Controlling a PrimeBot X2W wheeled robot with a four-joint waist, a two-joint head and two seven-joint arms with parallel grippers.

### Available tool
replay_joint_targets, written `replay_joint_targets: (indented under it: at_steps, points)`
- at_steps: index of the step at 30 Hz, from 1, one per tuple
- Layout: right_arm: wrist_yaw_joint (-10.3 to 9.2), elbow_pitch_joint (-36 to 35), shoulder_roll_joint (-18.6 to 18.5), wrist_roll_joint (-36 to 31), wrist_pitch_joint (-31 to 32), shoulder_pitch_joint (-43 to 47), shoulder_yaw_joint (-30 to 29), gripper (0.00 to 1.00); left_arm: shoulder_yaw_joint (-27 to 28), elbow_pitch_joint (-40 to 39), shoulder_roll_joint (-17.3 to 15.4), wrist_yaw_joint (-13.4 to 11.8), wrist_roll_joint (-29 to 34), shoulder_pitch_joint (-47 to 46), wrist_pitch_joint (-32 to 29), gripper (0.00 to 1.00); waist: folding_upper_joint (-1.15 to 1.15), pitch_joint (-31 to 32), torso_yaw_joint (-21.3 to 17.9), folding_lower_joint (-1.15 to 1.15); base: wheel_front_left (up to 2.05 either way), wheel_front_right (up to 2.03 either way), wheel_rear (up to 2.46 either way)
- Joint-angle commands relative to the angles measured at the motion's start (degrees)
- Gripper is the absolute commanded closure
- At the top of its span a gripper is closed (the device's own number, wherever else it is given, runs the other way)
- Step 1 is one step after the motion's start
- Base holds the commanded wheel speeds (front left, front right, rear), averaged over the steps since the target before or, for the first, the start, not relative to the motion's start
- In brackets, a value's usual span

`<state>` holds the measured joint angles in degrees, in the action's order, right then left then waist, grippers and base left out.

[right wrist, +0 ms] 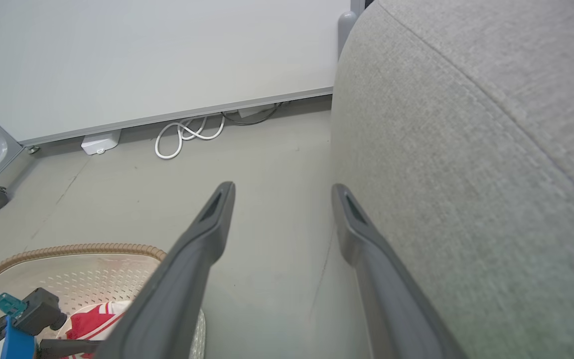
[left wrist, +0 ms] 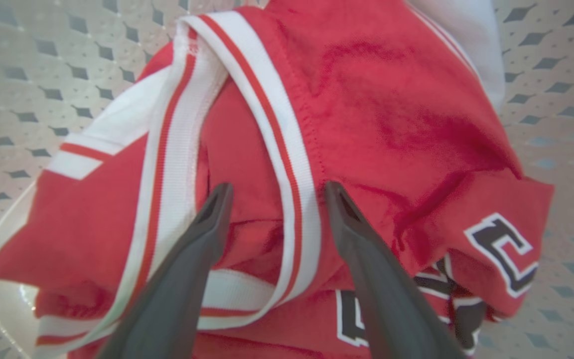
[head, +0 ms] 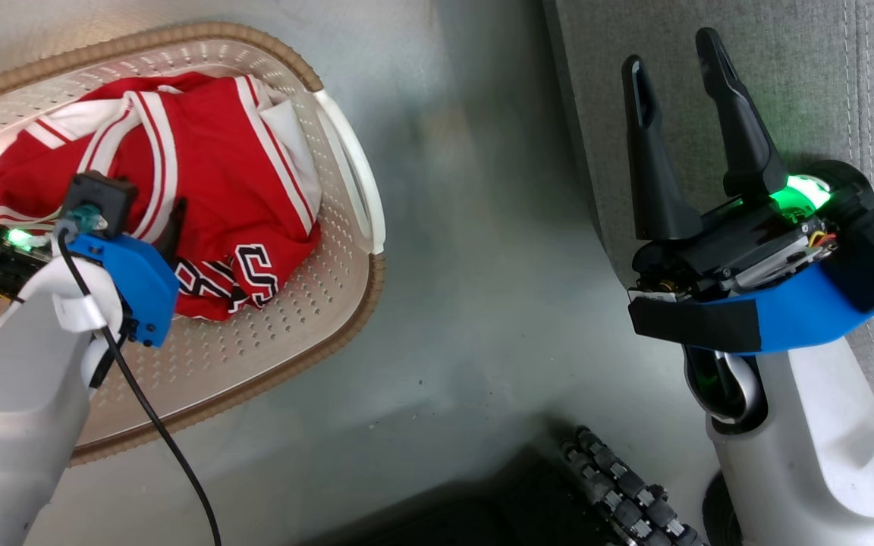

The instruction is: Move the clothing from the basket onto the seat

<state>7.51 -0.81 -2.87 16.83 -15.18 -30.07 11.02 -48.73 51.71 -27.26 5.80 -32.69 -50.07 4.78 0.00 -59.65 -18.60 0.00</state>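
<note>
All of the clothing [head: 202,174] that could be seen lay bunched in the basket [head: 285,341]. It made a red heap with white stripe trim and black-and-white lettering, piled toward the end with the white handle [head: 353,174], and the perforated bottom showed bare along the near rim. No garment lay on the seat [head: 809,76], whose grey cushion stood across a strip of bare floor [head: 482,265] from the basket. By my reading the transfer had not begun: the first grasp had yet to close, and the lift, the carry across and the release on the cushion were all left to do. Whether one garment or several made up the heap could not be told

At the heap, the left gripper [left wrist: 274,192] was coming down over the cloth with its two dark fingers [left wrist: 192,259] spread wide. One finger sat on each side of a striped band [left wrist: 292,164] of white and red. The tips were still above the fabric, and nothing was clamped between them. Further out, the right gripper [head: 674,53] hung by the rounded edge of the seat with its fingers clearly apart, holding nothing and touching nothing that I could make out
</note>
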Motion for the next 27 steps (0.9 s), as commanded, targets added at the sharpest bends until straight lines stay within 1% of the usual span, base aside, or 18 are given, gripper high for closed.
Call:
replay_joint_targets:
  at_steps: [1,5,9,24,25,26,27]
  points:
    - [-0.03,0.5,0.0,0.6,0.1,0.3,-0.2,0.00,0.0,0.2,-0.4,-0.4,0.3,-1.2,-0.6,0.00,0.00,-0.4,-0.4,0.00,0.00,0.00,0.00]
    - [-0.04,0.4,-0.1,1.1,0.1,0.5,0.1,0.00,-0.3,1.0,-0.8,-1.1,0.1,-2.0,-3.3,0.00,0.00,-1.1,-0.8,0.00,0.00,0.00,0.00]
    - [-0.04,0.3,-0.1,1.5,0.1,0.4,0.3,0.00,-1.0,1.3,-0.9,-1.0,0.3,-2.3,-5.4,0.00,0.00,-1.4,-1.1,0.00,0.00,0.00,0.00]
    - [-0.05,0.3,-0.1,1.6,0.1,0.2,0.2,0.00,-3.9,1.3,-0.1,0.7,-1.1,-2.3,-13.7,0.00,0.00,-1.6,-1.1,0.00,0.00,0.00,0.00]
    - [-0.05,0.3,-0.1,1.5,0.1,0.3,0.1,0.00,-4.1,1.2,-0.1,0.8,-1.3,-2.2,-14.3,0.22,0.00,-1.6,-1.1,0.00,0.00,0.00,0.00]
    - [-0.05,0.4,-0.1,1.4,0.1,0.3,0.1,0.00,-4.4,1.1,0.0,1.0,-1.5,-2.2,-14.9,0.53,0.00,-1.6,-1.1,0.00,0.00,0.00,0.00]
    - [-0.05,0.4,-0.1,1.4,0.1,0.4,0.1,0.00,-4.6,1.0,-0.1,1.0,-1.5,-2.3,-15.3,0.62,0.00,-1.6,-1.1,0.00,0.00,0.00,0.00]
